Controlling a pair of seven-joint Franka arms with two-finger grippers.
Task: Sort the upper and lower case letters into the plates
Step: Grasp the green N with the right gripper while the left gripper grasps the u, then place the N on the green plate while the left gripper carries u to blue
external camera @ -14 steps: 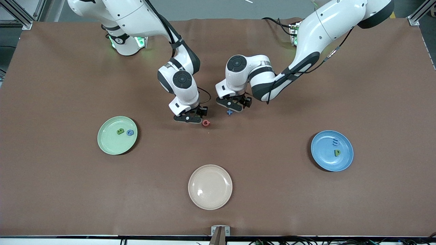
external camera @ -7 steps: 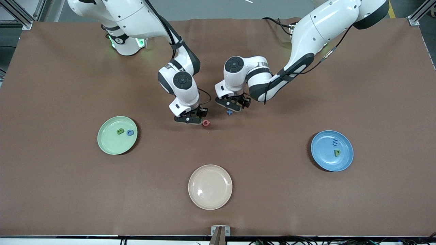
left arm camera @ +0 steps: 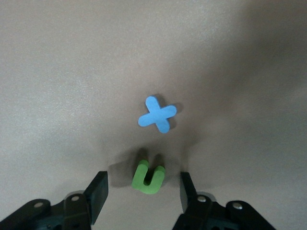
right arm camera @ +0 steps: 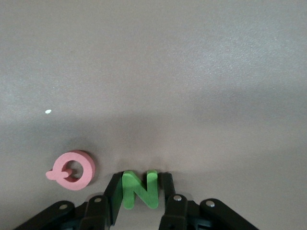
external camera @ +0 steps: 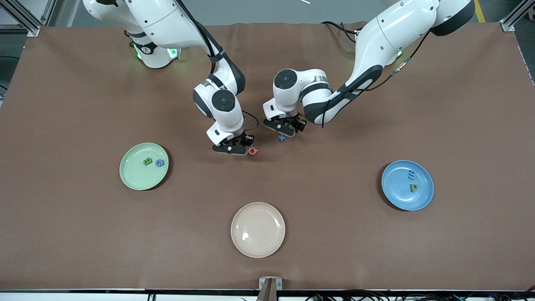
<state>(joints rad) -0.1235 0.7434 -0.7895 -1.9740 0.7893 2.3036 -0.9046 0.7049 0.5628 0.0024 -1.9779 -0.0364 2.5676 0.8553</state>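
Right wrist view: my right gripper (right arm camera: pixel 139 191) is clamped on the green N (right arm camera: pixel 139 190), pink Q (right arm camera: pixel 72 170) just beside; my left gripper (left arm camera: pixel 144 189) stands apart around the green n (left arm camera: pixel 148 176), blue x (left arm camera: pixel 158 114) near.

The front view looks down from high across the brown-covered table (external camera: pixel 83 234), facing both arm bases along its top edge, and takes in the whole surface. Each wrist view looks down close at the tabletop from just above its own black fingertips. The right wrist view and the front view share the small pink foam letter Q (right arm camera: pixel 72 170) (external camera: pixel 252 151); the left wrist view and the front view share the small blue foam letter x (left arm camera: pixel 158 114) (external camera: pixel 282 137).
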